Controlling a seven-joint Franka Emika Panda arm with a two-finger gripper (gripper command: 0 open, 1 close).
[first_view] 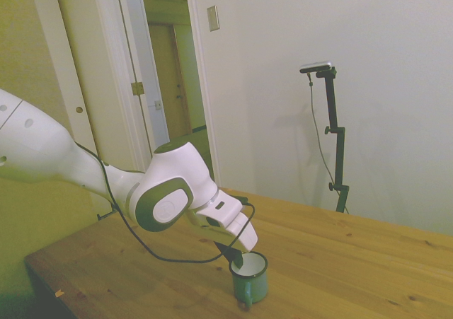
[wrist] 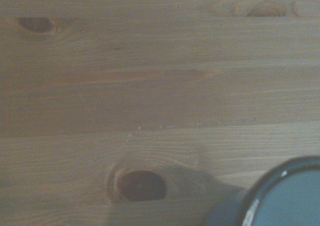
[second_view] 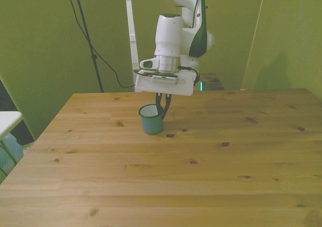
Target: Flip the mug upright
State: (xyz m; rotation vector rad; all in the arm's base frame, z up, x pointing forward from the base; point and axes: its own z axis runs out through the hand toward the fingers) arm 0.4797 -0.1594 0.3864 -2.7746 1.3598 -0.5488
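Observation:
The teal-green mug (first_view: 252, 280) stands upright on the wooden table (first_view: 354, 262), its white inside facing up. In the front view the mug (second_view: 151, 121) sits in the table's far half, a little to the front view's left of centre. My gripper (second_view: 162, 110) comes down from above at the mug's rim on its right side in that view. The dark fingers (first_view: 231, 252) stand close together, pinching the rim wall. The wrist view catches only an arc of the mug's dark rim and pale inside (wrist: 280, 198). The handle is plainly visible on the mug's near side in the side view.
Bare pine boards with dark knots (wrist: 142, 186) surround the mug. The table's left edge lies well away from the mug in the side view. A white object (second_view: 7, 121) stands off the table at the front view's left.

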